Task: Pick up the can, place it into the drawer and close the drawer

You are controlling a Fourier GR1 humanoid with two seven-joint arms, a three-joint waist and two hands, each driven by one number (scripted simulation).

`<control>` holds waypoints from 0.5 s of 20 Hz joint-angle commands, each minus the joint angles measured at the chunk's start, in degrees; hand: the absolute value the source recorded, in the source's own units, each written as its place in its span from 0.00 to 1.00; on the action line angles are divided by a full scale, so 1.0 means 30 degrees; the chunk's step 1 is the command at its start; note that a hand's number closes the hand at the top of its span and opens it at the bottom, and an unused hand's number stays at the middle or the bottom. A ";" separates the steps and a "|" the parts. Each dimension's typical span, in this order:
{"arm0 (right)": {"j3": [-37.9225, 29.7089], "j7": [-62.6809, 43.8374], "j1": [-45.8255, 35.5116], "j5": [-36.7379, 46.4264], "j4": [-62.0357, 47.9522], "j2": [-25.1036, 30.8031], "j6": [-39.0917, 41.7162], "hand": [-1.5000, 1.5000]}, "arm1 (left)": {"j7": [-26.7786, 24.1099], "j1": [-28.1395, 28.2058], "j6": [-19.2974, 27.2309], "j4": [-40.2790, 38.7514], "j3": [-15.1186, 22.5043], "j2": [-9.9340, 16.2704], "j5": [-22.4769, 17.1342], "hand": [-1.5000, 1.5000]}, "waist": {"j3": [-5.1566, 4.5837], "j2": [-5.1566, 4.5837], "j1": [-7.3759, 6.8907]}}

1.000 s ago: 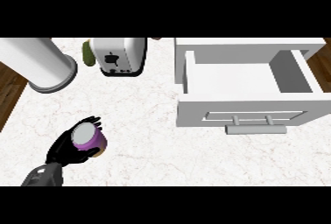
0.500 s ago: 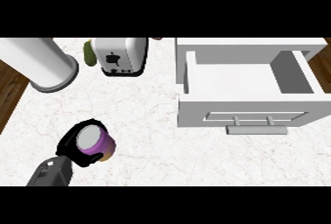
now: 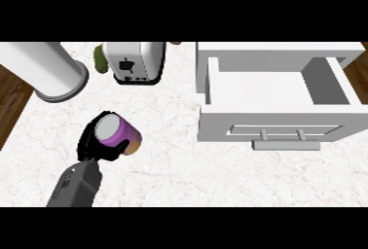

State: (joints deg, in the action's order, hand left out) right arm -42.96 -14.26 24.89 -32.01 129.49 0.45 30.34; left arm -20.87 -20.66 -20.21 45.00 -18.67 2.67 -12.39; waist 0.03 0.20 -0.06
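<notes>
A purple can (image 3: 119, 132) with a grey lid is held above the counter's left part, tilted, its lid facing up and to the left. My left hand (image 3: 92, 146) is shut on it, black fingers curled round its left and lower side, with the grey forearm coming in from the lower edge. The white drawer (image 3: 269, 125) stands open at the right, its inside bare, its bar handle (image 3: 285, 144) facing the near side. The can is well left of the drawer and apart from it. My right hand shows nowhere.
A white toaster (image 3: 134, 63) stands at the back, with a green thing (image 3: 101, 59) at its left. A tall white cylinder (image 3: 46, 71) rises at the back left. The marble counter (image 3: 215, 175) ends at the left, where wooden floor (image 3: 13, 92) shows.
My left hand has carried the can a little to the right and farther from the near edge, and the can now looks larger and more tilted. The drawer has not moved.
</notes>
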 commanded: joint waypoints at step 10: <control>-0.0479 -0.0209 0.0863 -0.1121 0.0508 0.0397 -0.0135 0.00 | 0.4470 0.0221 0.8038 0.8988 0.5566 -0.0886 -0.1818 1.00 | -0.0001 0.0029 0.0120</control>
State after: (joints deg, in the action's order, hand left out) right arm -42.15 -14.56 27.00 -32.80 131.13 0.50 29.14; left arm -11.36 -20.27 -2.65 64.80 -7.83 0.25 -17.03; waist 0.04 0.27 0.13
